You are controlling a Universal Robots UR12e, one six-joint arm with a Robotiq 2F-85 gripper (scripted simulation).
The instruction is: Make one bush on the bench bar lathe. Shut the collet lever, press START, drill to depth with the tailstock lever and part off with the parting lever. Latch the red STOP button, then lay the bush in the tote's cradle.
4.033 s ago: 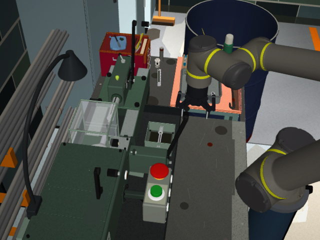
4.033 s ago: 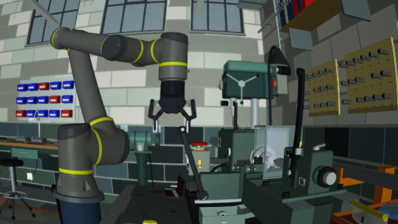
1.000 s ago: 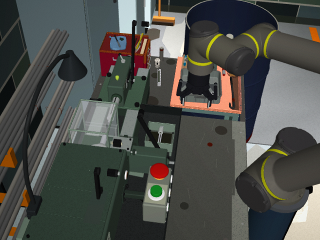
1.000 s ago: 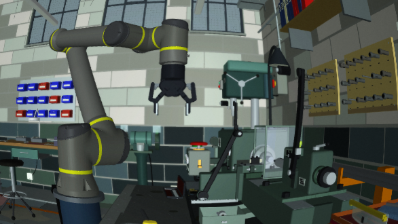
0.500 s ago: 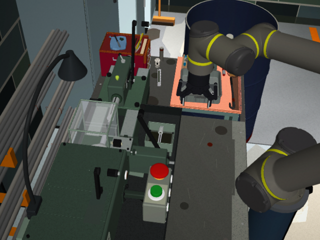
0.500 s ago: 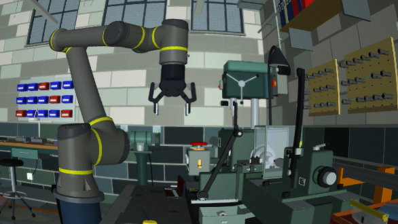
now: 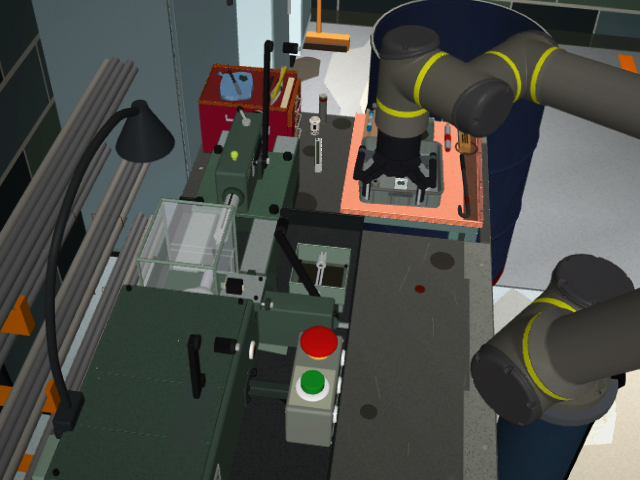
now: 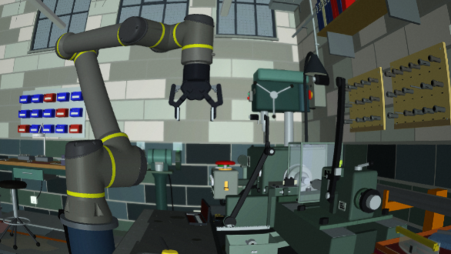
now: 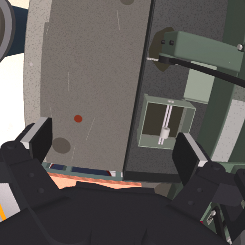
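Observation:
The small pale bush (image 9: 164, 132) sits on two thin rails inside the lathe's green catch box (image 9: 163, 124) (image 7: 320, 268), which lies below the parting lever (image 7: 294, 256). My gripper (image 8: 195, 111) (image 7: 395, 181) hangs open and empty high above the bench, short of the grey tote (image 7: 403, 178) on the orange mat. The red STOP button (image 7: 319, 342) and green START button (image 7: 312, 383) sit on the control box at the lathe's front. The tall tailstock lever (image 7: 267, 98) stands upright at the far end, and the collet lever (image 7: 195, 364) lies on the headstock.
The orange mat's edge (image 7: 408, 217) borders the grey bench top (image 7: 408, 330), which is open to the right of the lathe. A clear chuck guard (image 7: 188, 243) and a black lamp (image 7: 145, 134) stand to the left. A red toolbox (image 7: 248, 103) sits behind the tailstock.

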